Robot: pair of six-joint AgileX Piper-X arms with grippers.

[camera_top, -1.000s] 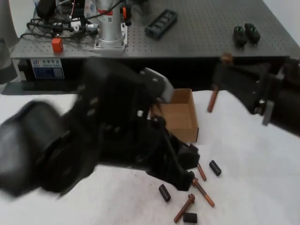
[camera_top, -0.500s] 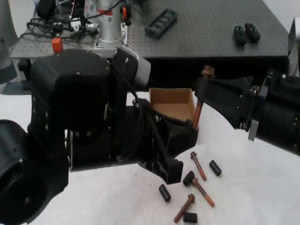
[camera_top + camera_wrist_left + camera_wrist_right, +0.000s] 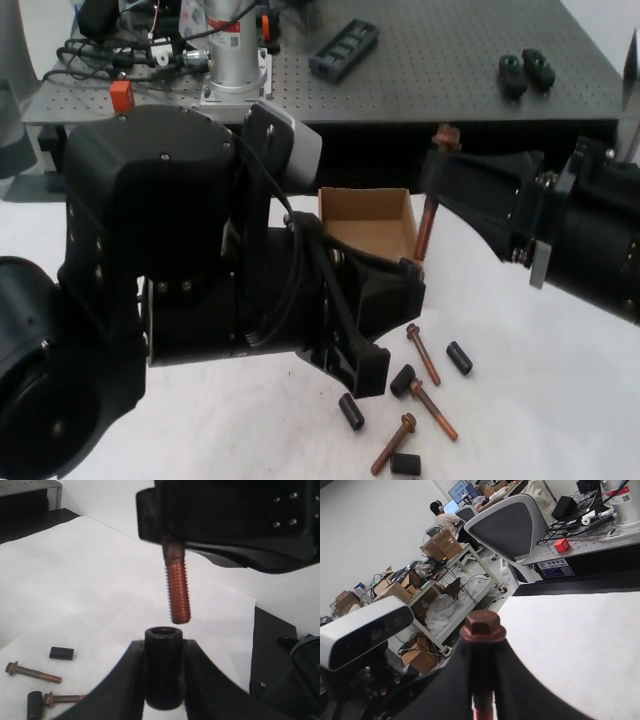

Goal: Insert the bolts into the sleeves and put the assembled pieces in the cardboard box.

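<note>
Copper-coloured threaded bolt (image 3: pixel 176 592), clamped in your right end effector (image 3: pixel 482 652), hangs just above the black cylindrical sleeve (image 3: pixel 163 672) your left end effector (image 3: pixel 163 655) grips.

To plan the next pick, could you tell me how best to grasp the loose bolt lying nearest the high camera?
Grip the bolt mid-shank, coming straight down and closing across it. It lies flat on the cloth, so both flanks are free there. A sleeve lies close beside its threaded end, so stay nearer the head.
</note>
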